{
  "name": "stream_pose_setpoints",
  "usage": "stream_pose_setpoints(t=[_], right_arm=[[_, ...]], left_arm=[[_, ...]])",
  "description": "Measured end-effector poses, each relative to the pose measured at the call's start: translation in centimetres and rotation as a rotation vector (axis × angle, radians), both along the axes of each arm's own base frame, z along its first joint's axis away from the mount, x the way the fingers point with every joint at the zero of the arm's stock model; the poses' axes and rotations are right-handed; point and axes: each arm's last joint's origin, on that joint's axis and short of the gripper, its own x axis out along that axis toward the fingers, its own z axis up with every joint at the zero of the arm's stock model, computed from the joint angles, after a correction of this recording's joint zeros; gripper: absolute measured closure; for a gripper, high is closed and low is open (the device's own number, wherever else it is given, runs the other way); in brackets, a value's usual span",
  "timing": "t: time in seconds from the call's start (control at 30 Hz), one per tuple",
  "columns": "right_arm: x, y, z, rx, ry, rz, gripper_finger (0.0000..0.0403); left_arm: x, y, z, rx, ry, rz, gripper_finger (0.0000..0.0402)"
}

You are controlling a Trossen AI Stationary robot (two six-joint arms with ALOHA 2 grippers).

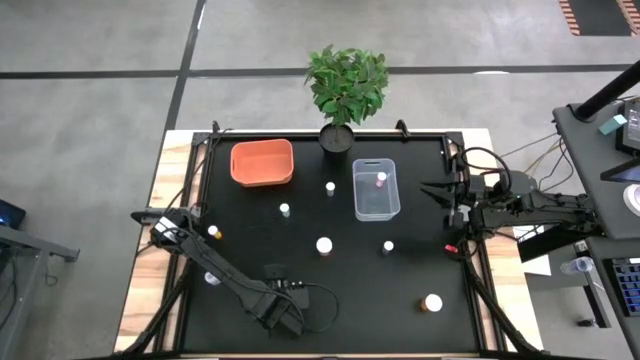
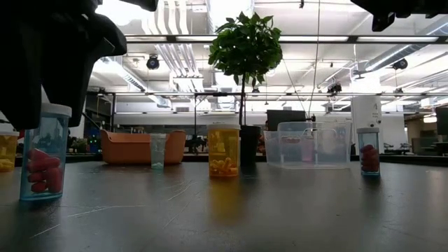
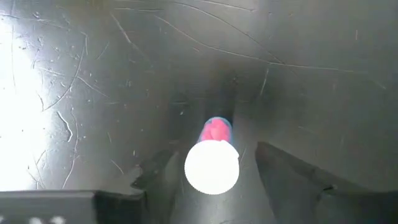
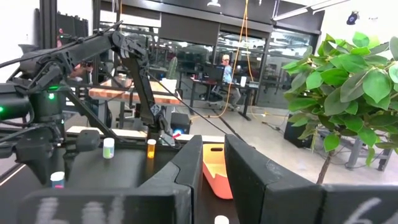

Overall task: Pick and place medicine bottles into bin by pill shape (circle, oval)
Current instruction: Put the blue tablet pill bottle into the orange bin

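The left gripper (image 3: 214,171) hung directly over a blue-bodied, white-capped bottle of pink pills (image 3: 212,163) at the lower left of the high view; its fingers (image 3: 292,171) stood wide on either side, not touching it. The right gripper (image 1: 432,188) waited at the right table edge, fingers narrowly parted and empty. One bottle (image 1: 381,179) lay inside the clear bin (image 1: 375,208); the orange bin (image 1: 262,163) sat at upper left. Other bottles stood scattered across the black table (image 1: 360,290).
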Motion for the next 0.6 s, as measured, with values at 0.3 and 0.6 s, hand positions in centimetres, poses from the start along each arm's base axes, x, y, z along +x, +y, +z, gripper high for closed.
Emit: stream_pose_setpoints(t=[0.3,0.6], right_arm=[[0.0,0.0,0.0,0.000,0.000,0.000,0.0344],[0.0,0.0,0.0,0.000,0.002,0.000,0.0344]], left_arm=[[0.0,0.1,0.1,0.003,0.005,-0.004,0.0310],[0.3,2.2,2.8,0.055,0.038,-0.068,0.0295]])
